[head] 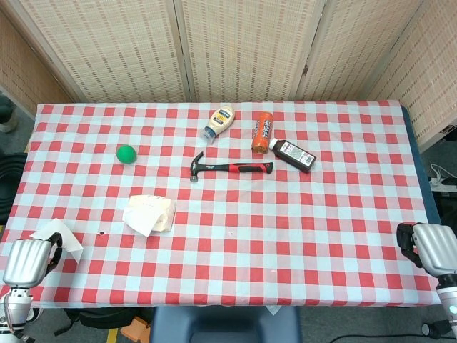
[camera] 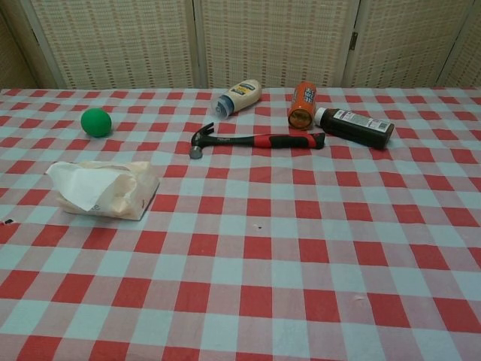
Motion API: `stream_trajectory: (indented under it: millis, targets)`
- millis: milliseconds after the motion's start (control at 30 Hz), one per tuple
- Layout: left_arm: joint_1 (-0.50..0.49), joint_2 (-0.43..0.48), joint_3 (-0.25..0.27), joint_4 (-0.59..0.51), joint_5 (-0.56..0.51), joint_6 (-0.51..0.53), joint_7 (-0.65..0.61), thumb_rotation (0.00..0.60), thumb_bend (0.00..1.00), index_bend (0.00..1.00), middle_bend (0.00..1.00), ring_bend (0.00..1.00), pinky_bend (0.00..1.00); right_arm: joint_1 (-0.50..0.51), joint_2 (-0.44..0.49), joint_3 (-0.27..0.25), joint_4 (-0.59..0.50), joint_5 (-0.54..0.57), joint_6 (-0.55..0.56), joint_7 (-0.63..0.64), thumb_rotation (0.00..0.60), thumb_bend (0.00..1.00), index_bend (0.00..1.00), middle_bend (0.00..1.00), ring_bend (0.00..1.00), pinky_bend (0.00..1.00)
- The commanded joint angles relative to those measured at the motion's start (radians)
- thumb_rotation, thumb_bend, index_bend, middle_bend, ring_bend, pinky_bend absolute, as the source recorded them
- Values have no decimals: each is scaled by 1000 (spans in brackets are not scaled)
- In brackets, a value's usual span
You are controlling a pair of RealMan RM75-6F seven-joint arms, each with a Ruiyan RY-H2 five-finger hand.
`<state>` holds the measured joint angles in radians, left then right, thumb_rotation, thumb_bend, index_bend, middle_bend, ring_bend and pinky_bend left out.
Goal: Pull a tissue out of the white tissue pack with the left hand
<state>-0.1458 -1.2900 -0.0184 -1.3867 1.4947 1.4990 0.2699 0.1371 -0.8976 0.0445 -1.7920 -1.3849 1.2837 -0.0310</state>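
1. White tissue (head: 60, 234) sits at the lower left of the head view, held at the fingers of the left hand (head: 27, 261). It is well apart from the white tissue pack (head: 150, 214), which suggests it is already free of the pack.
2. The pack lies left of centre on the checked counter (head: 285, 229), flat on its side. Another sheet pokes from its opening toward the left of the frame, ready for a further pull.
3. The left hand hangs over the counter's lower left corner and appears to pinch the tissue's lower edge.
4. The right hand (head: 432, 248) waits at the lower right edge of the frame, off the counter. It grasps nothing visible, but whether its fingers are curled I cannot tell.
5. The green ball (head: 126, 153), hammer (head: 230, 167), pale squeeze bottle (head: 220, 122), orange bottle (head: 263, 132) and dark bottle (head: 294, 155) lie toward the upper half, apart from the pack.
6. The bottles carry labels, but none of the print is legible; no brand can be named.
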Motion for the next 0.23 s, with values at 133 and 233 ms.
stream_trajectory:
  millis: [133, 233]
  targets:
    - [5, -10, 7, -9, 11, 0, -21, 600, 409, 229, 959, 953, 996, 3, -4, 2, 5, 5, -4, -2, 600, 996, 892, 799, 605, 861]
    - [12, -22, 6, -17, 16, 10, -30, 600, 399, 187, 956, 953, 997, 5, -5, 0, 4, 7, -8, -14, 600, 996, 892, 799, 605, 861]
